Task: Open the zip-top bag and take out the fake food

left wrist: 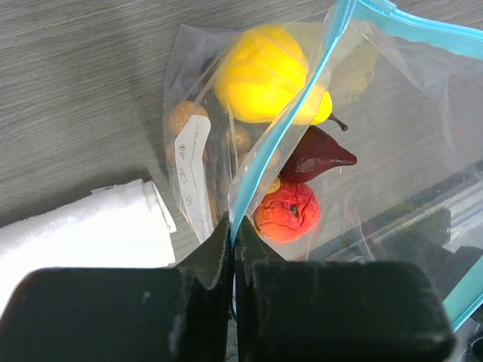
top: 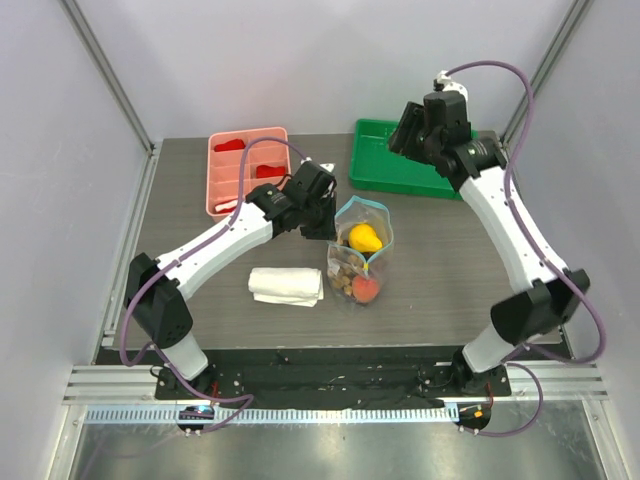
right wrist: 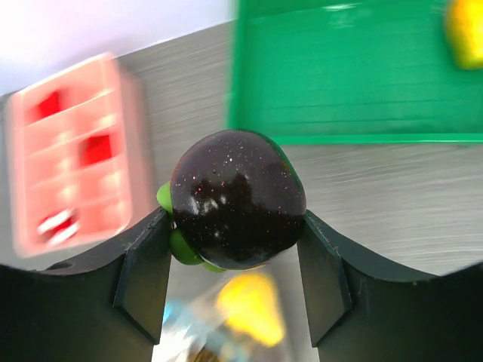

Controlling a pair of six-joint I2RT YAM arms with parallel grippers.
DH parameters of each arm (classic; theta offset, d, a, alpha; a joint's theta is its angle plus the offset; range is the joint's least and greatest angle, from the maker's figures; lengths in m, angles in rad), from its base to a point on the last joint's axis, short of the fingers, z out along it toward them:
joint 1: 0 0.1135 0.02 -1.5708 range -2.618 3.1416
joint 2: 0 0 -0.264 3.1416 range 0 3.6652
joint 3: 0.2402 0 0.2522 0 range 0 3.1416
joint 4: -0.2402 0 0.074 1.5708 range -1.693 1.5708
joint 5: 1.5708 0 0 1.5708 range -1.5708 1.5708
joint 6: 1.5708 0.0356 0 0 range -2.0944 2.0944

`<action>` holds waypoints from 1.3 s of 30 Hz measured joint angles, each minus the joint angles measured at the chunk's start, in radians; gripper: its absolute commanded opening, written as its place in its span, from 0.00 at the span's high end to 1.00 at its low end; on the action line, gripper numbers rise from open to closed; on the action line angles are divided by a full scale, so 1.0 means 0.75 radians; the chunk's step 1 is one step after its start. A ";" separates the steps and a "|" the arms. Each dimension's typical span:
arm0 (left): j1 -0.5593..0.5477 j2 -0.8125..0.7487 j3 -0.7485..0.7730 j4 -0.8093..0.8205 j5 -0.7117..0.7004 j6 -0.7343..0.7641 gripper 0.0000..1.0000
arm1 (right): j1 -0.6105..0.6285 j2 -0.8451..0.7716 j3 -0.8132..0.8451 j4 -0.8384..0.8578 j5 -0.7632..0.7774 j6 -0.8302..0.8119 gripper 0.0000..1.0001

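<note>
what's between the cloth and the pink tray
The left arm, crossing above bare table, as the top view shows.

Pink tray: far left on the table, flat red pieces in some compartments.
Green tray: far right.
Cloth: white, folded, nearer the front.
Table: dark grey woodgrain.

The clear zip-top bag is showing a light-blue strip; the fake food is shining yellow and red-orange.
</note>
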 measured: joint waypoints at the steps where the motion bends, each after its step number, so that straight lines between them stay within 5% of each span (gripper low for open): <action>1: 0.000 0.000 0.000 0.000 0.005 0.002 1.00 | -0.031 0.045 0.017 0.000 0.016 0.001 0.99; 13: 0.000 0.000 0.027 -0.003 0.033 0.009 1.00 | -0.407 0.671 0.126 -0.044 0.122 0.020 0.98; 22: 0.000 0.000 0.028 -0.003 0.044 0.010 1.00 | -0.506 0.817 0.297 -0.069 0.141 -0.033 0.83; 28: 0.000 0.003 0.066 -0.005 0.055 0.023 1.00 | -0.525 0.910 0.378 -0.083 0.148 -0.077 0.60; 35: 0.000 0.009 0.070 -0.008 0.056 0.039 1.00 | -0.540 0.944 0.406 -0.141 0.159 -0.121 0.13; 39: 0.000 0.018 0.070 -0.007 0.067 0.039 1.00 | -0.540 0.944 0.504 -0.210 0.169 -0.115 0.00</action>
